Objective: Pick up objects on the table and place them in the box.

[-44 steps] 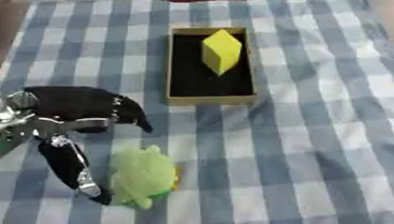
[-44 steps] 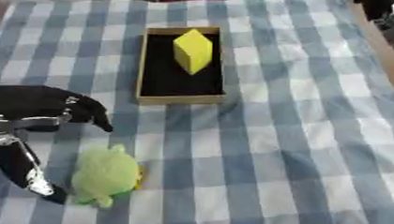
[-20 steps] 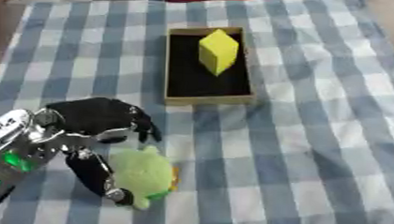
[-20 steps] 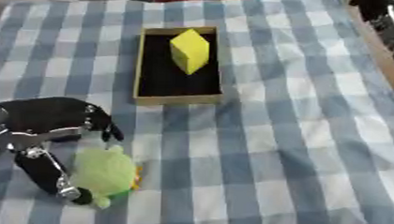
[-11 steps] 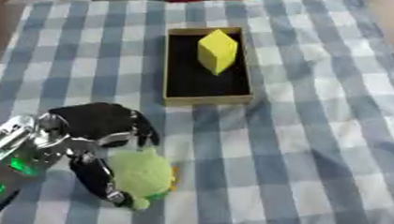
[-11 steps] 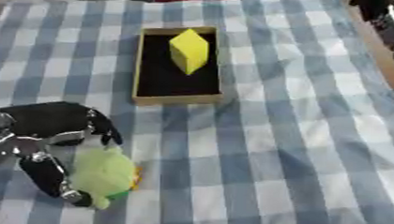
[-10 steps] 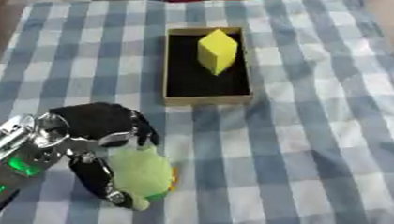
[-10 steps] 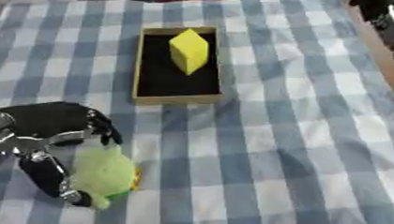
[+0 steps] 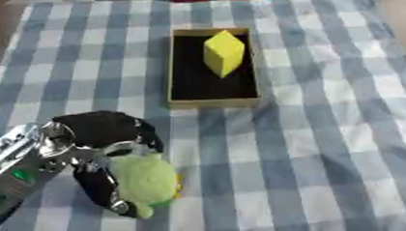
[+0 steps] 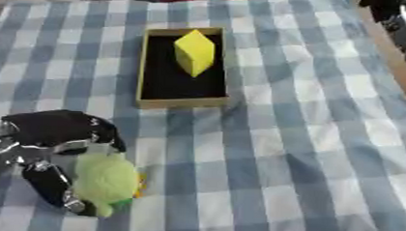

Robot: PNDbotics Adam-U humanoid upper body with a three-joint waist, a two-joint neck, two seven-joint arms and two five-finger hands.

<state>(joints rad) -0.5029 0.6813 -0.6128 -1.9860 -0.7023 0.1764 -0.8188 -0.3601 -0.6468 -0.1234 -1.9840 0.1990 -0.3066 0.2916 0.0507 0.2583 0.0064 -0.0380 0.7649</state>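
Fingers and thumb of the left hand were curled around the green toy, with the dark fingers over its far side and the thumb down along its left side. The toy lay on the checked cloth, well apart from the box, nearer to the robot and somewhat to the left of it. It was a soft, round, light green thing with a small yellow spot on its right edge. Its longer axis ran roughly from the box side toward the robot, slightly slanted, and the lower end pointed to the near edge of the cloth.

The box was open, tan on its walls and black inside, with its long side going away from the robot. A yellow block stood in the far half of the box, tilted, one corner up.

The right hand showed in both eye views, just its tip in the left one, at the upper right corner, far to the right of the box; I cannot tell how its fingers stood.

Two seconds before, the left hand was to the left of the toy with fingers spread and not touching it. Since then it had moved closer and closed around the toy. The toy, the box and the block kept their places.
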